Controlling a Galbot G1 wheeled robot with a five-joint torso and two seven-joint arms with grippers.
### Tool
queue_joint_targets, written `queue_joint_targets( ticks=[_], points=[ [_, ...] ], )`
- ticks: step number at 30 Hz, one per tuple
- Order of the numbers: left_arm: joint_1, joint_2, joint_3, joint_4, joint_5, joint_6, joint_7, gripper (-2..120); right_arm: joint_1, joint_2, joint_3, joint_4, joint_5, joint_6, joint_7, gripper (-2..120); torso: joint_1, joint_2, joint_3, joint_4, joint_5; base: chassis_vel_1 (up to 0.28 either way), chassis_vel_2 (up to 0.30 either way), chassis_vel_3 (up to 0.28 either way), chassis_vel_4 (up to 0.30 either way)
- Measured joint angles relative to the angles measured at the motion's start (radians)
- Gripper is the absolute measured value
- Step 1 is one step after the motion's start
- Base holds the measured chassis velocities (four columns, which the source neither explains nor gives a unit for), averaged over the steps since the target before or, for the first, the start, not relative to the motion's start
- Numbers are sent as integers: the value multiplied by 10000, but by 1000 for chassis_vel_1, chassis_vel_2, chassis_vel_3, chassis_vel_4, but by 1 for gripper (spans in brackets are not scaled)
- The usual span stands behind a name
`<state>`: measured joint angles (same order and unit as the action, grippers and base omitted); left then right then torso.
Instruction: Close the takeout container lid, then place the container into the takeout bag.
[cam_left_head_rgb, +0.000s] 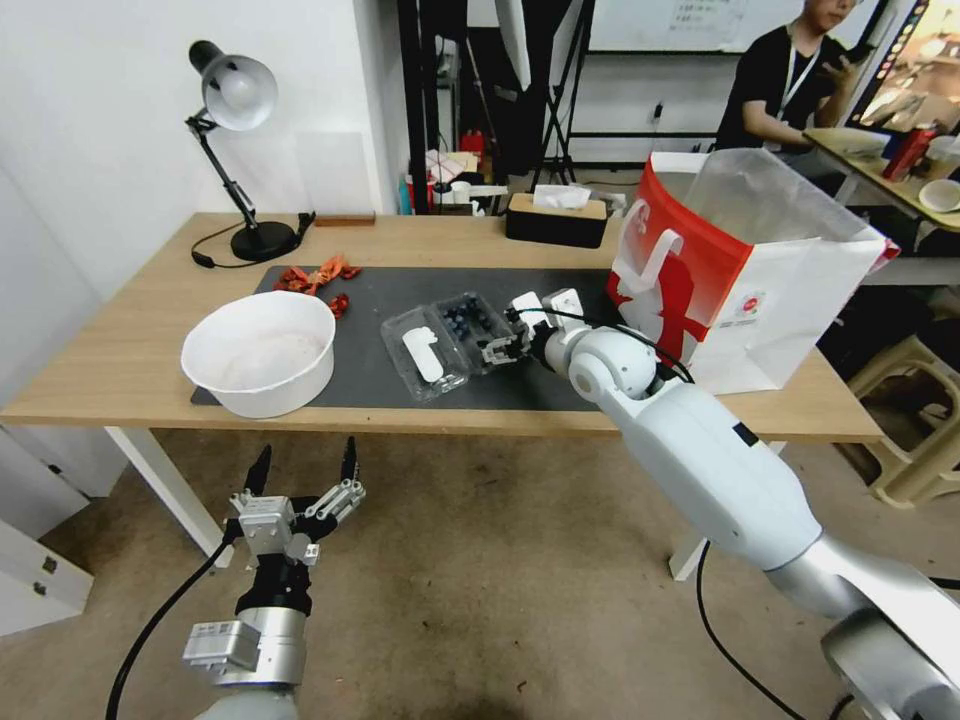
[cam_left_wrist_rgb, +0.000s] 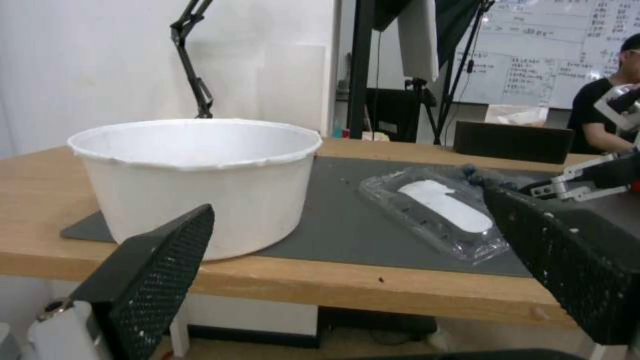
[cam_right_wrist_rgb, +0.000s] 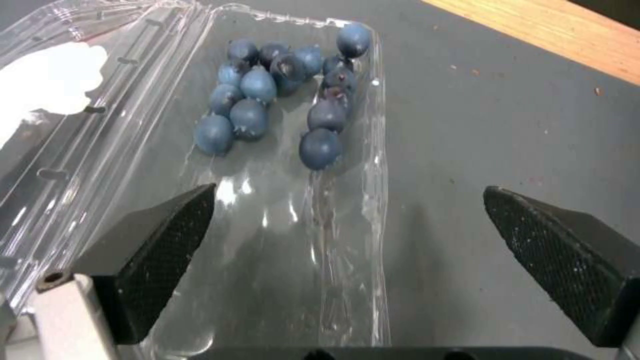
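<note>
The clear takeout container (cam_left_head_rgb: 470, 325) lies open on the dark mat, blueberries (cam_right_wrist_rgb: 280, 95) in its tray. Its lid (cam_left_head_rgb: 425, 352) is folded flat to the tray's left, white sticker (cam_left_wrist_rgb: 443, 205) up. My right gripper (cam_left_head_rgb: 497, 347) is open at the tray's near right corner; in the right wrist view one finger (cam_right_wrist_rgb: 157, 247) is over the tray and the other (cam_right_wrist_rgb: 567, 260) over the mat, straddling the tray's side rim. The red and white takeout bag (cam_left_head_rgb: 740, 270) stands open at the table's right. My left gripper (cam_left_head_rgb: 303, 465) is held open in front of the table's front edge.
A big white bowl (cam_left_head_rgb: 262, 350) sits on the mat's left end. Red wrappers (cam_left_head_rgb: 320, 278) lie behind it, a black desk lamp (cam_left_head_rgb: 240, 150) at the back left, a black tissue box (cam_left_head_rgb: 557, 218) at the back centre. The grey mat (cam_left_head_rgb: 370, 385) covers the table's middle.
</note>
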<state>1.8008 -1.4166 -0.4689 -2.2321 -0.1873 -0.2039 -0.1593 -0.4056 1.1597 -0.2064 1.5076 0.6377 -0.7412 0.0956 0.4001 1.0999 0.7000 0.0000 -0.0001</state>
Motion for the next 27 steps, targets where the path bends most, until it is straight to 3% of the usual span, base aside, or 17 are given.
queue_joint_targets(
  ticks=[27],
  points=[
    [-6,53,-12,-17,7,-89,-36,100,208,-421,-293,-91,703,53,217,100,-2,1,0,0,1,0,0,0,0]
  ],
)
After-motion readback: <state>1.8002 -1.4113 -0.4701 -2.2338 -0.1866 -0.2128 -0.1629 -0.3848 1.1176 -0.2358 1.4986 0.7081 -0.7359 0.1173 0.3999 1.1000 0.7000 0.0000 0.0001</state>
